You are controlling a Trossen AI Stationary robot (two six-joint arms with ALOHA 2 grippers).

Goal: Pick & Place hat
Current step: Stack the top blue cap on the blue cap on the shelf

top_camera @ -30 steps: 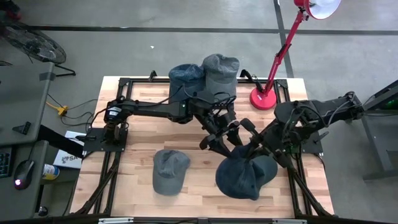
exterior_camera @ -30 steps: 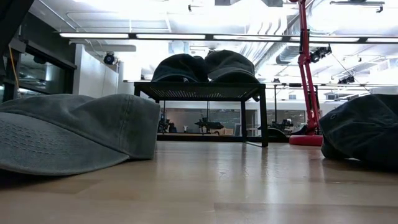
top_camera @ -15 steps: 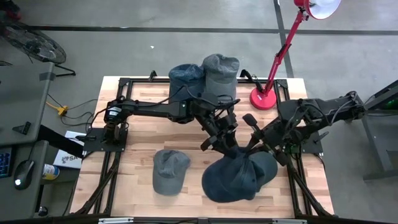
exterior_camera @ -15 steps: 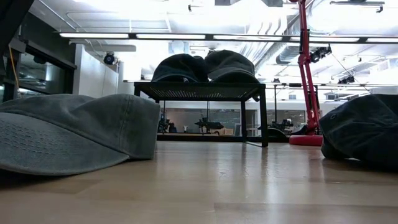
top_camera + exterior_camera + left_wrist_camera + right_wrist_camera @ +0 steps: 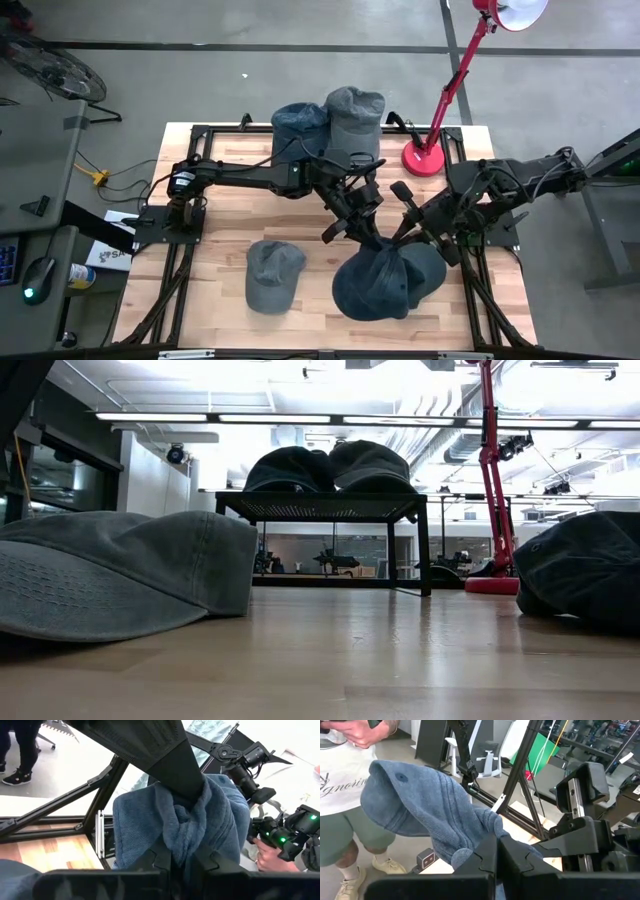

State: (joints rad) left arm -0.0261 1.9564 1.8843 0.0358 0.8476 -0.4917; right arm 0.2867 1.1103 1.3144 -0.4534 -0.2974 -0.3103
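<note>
Hanging between my two grippers, the dark blue hat (image 5: 378,283) is a soft, washed denim-like cap, its crown bunched into deep folds where it is pinched and its rounded body sagging toward the counter (image 5: 230,215) at the front right. From above it reads as a dark, slumped dome with another hat on the counter at its right side. My left gripper (image 5: 368,238) is clenched on a gathered fold at the top of the hat; in the left wrist view the cloth is squeezed tight between my fingers. My right gripper (image 5: 398,243) is also clenched on the hat, just beside the left one, and its wrist view shows the fabric (image 5: 427,807) draping away from the fingers with a small eyelet in the crown. In the low view that other hat (image 5: 585,575) sits at the right edge, on the wood.

To its left a grey hat (image 5: 273,275) lies flat on the counter. Two more hats (image 5: 330,117) rest on a black rack (image 5: 325,508) at the far edge, near a red lamp (image 5: 445,100). A person (image 5: 342,795) stands beyond the counter.
</note>
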